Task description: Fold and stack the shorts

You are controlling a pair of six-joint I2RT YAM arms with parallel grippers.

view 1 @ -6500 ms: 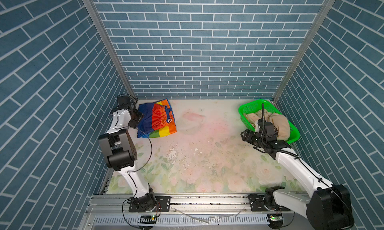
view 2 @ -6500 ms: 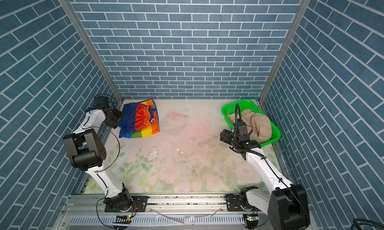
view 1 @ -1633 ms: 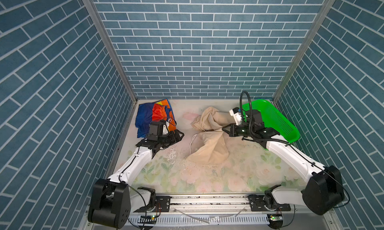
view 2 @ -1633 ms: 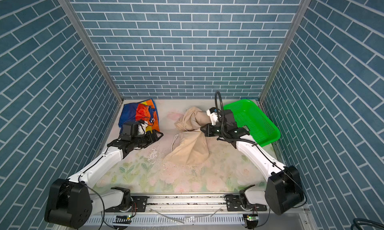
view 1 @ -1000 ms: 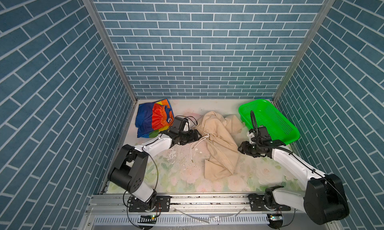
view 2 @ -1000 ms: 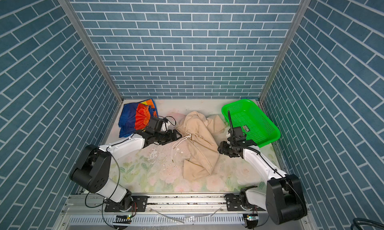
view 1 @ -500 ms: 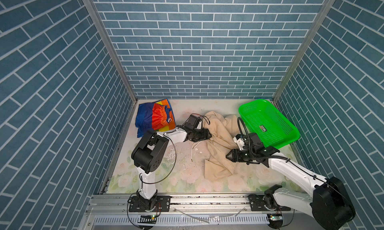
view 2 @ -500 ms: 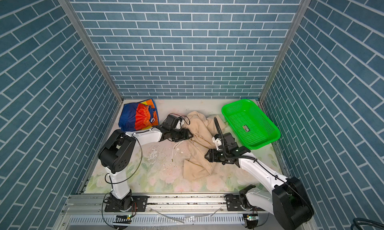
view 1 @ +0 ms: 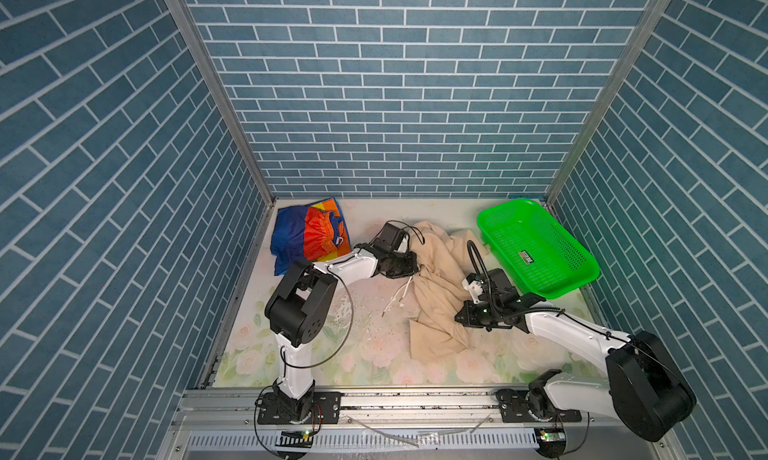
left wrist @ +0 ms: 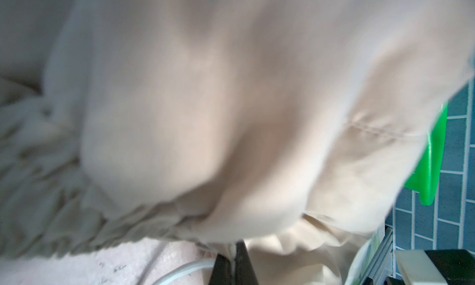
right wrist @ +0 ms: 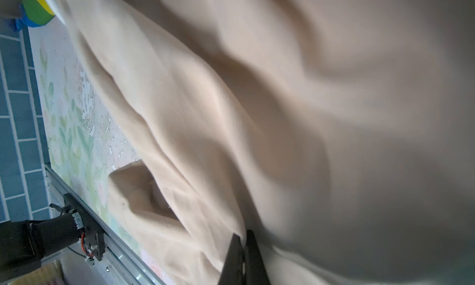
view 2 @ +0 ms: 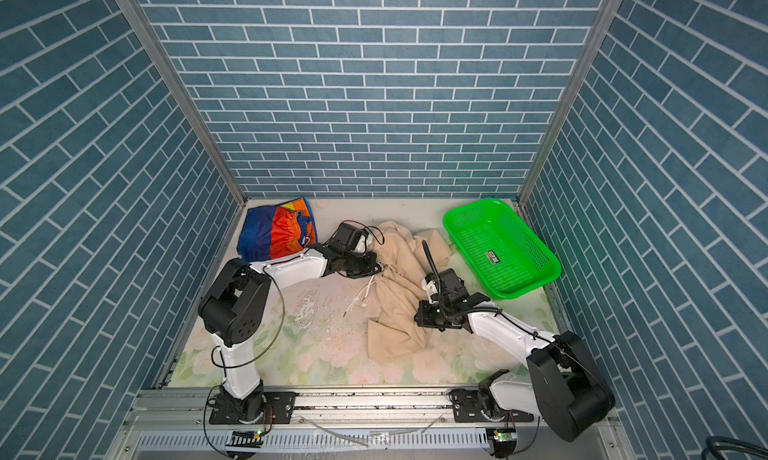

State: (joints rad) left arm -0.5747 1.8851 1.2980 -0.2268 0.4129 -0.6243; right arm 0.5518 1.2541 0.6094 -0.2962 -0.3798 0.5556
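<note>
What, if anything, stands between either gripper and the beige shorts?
Nothing visible stands between them. The left gripper is shut on the beige shorts at the edge near the white drawstring. The right gripper is shut on their opposite side. The green basket stands off to the side.

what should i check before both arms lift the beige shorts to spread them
1. Left gripper grip: ok. Its jaws are shut, and the wrist view shows beige shorts fabric pinched near the gathered waistband.
2. Right gripper grip: ok. It is shut on the shorts' right side.
3. Shorts lying flat: not ok. They are crumpled and twisted between the two grippers.
4. Drawstring free of the left gripper: cannot tell. It trails on the table just beside the gripper.
5. Rainbow shorts out of the way: ok. They lie apart, in the back left corner.
</note>
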